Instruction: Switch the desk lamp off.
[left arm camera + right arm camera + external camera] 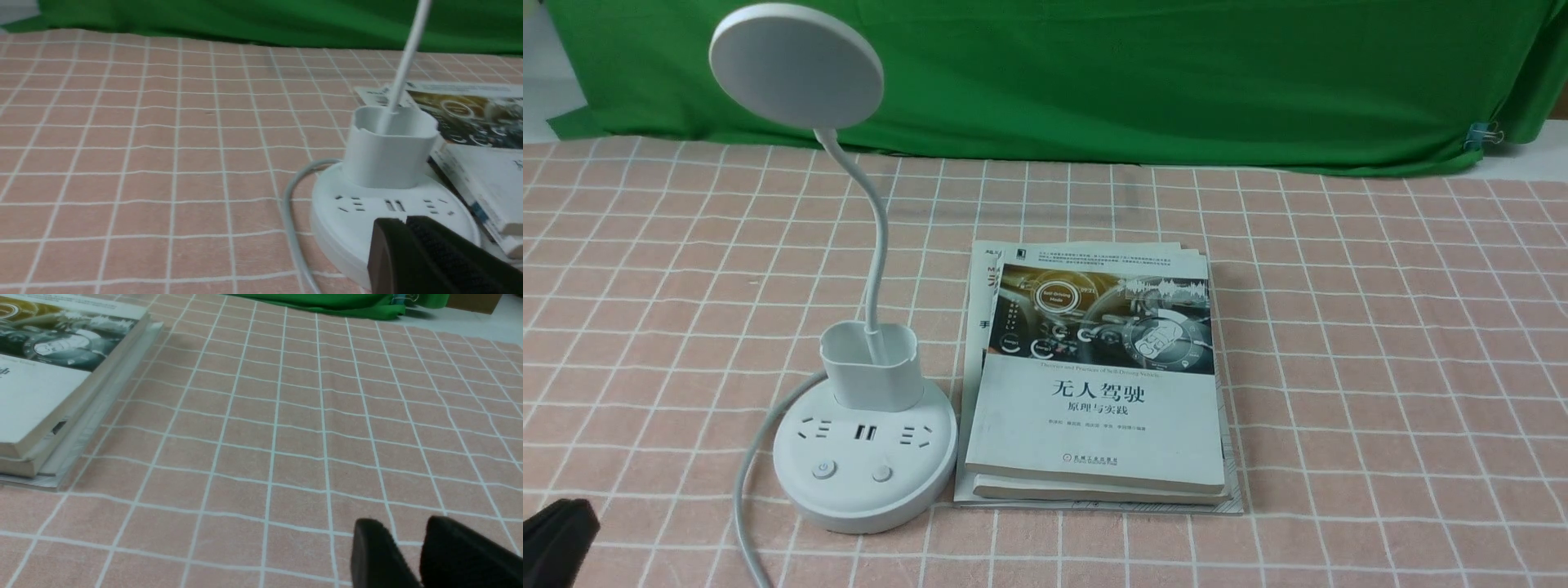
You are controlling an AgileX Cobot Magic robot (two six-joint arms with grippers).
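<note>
The desk lamp (862, 474) stands on the counter (1380, 367), forward and to the right of the left pincer (584, 510), whose tips are together (perhaps for pressing a button (824, 469)). The right pincer (398, 526) has tips slightly apart. Books (1094, 392) lie beside the lamp's base, farther from the left pincer.
</note>
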